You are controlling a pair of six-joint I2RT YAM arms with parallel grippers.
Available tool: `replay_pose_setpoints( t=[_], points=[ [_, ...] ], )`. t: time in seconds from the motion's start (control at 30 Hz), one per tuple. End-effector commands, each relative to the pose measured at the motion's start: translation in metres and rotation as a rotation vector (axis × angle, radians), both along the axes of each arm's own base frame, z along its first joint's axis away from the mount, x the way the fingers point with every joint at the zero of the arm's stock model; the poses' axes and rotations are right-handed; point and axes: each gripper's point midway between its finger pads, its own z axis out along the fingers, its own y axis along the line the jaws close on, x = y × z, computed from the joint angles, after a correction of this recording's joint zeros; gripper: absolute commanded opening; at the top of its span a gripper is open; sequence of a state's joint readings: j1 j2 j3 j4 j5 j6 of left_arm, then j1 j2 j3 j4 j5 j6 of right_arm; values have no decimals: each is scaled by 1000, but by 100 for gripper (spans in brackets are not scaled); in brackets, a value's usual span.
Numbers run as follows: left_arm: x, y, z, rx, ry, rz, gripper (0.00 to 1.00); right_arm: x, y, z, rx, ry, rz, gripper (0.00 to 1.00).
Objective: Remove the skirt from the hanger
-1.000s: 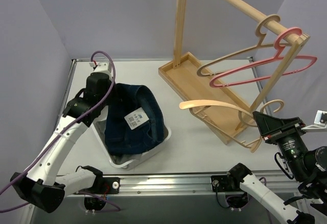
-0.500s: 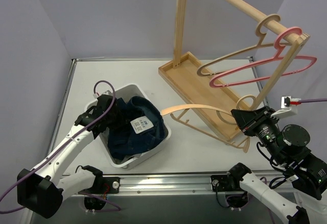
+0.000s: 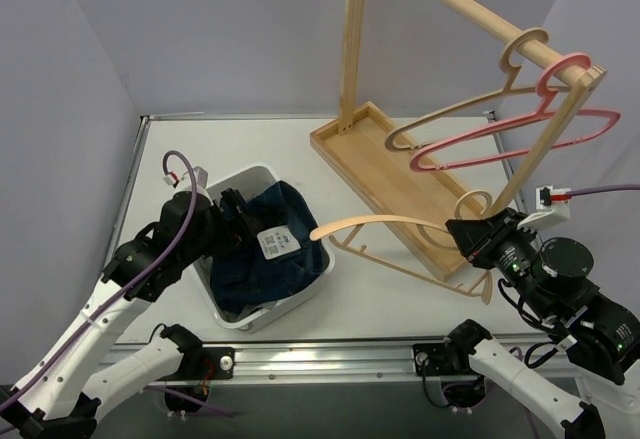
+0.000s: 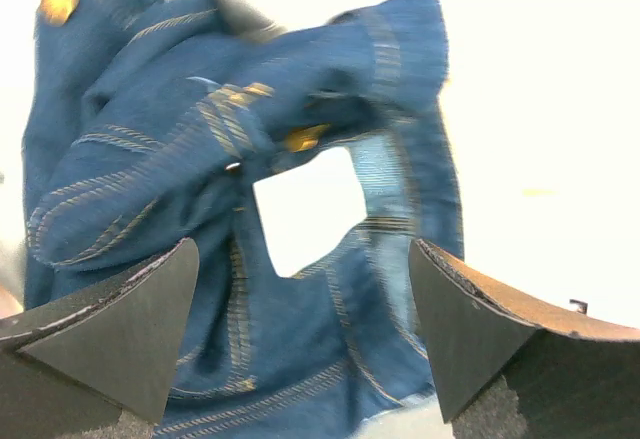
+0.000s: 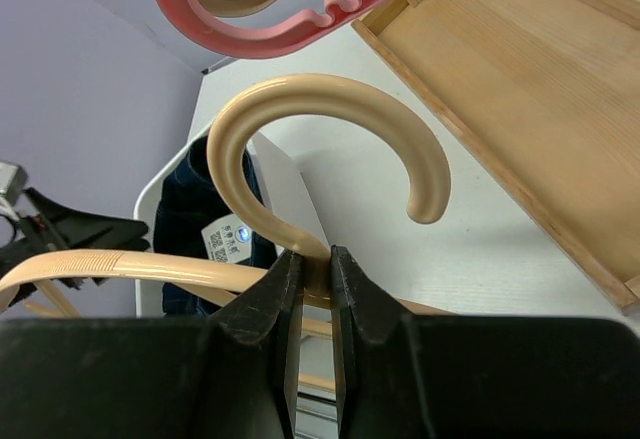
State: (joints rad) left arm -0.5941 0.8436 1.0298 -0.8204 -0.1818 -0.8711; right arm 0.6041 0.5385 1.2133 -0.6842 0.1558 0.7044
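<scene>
Skirt (image 3: 262, 271) lies bunched in the bin (image 3: 248, 172) right beneath the left tool (image 4: 300, 249), its jaws spread wide; lift it straight up, clear of denim. Right tool (image 5: 315, 279) clamps the bare hanger (image 5: 320, 89) by its neck.

Top view: soft, even light is falling from above, and only faint shadows are lying on the table (image 3: 380, 299) beside the skirt (image 3: 250, 269). Left wrist view: everything around the skirt is washing out to pure white — its label (image 4: 308, 209) included — and the denim is blurring slightly. Right wrist view: the hanger (image 5: 322, 89) in front of the skirt is showing crisp, the skirt itself dim.
</scene>
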Motion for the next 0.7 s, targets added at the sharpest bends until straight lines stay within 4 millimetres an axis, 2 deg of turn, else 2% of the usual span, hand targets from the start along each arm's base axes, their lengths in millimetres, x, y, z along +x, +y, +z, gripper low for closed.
replay_pose_setpoints(
  t=[0.0, 0.03, 0.07, 0.13, 0.17, 0.23, 0.27, 0.3, 0.4, 0.43, 0.47, 0.6, 0.67],
  points=[
    [4, -4, 52, 19, -152, -23, 94, 3, 3, 0, -37, 13, 13, 0],
    [4, -7, 62, 44, -186, -58, 94, 4, 3, 0, -43, 17, 13, 0],
    [4, -10, 86, 37, -242, -74, 94, 3, 2, -3, -58, 27, 11, 0],
    [5, -28, 114, 64, -357, -182, 94, 4, 2, -6, -86, 43, 19, 0],
    [3, -35, 136, 48, -420, -221, 94, 3, 1, -11, -104, 61, 16, 0],
    [-3, -65, 167, 44, -550, -400, 94, 4, 0, -15, -130, 83, 16, 0],
    [-3, -81, 171, 49, -569, -480, 94, 2, -1, -18, -141, 98, 19, 0],
    [-20, -97, 194, -1, -618, -610, 94, 1, -1, -20, -149, 106, 21, 0],
    [-36, -128, 206, -15, -625, -838, 94, -3, -5, -21, -157, 121, 20, 0],
    [-51, -138, 206, -46, -621, -947, 94, -4, -5, -21, -160, 123, 22, 0],
    [-55, -147, 202, -56, -599, -997, 94, -5, -6, -22, -162, 127, 22, 0],
    [-82, -164, 202, -140, -624, -1160, 94, -4, -5, -19, -162, 125, 22, 0],
    [-88, -170, 192, -149, -601, -1201, 94, -3, -2, -16, -151, 119, 33, 0]
  ],
)
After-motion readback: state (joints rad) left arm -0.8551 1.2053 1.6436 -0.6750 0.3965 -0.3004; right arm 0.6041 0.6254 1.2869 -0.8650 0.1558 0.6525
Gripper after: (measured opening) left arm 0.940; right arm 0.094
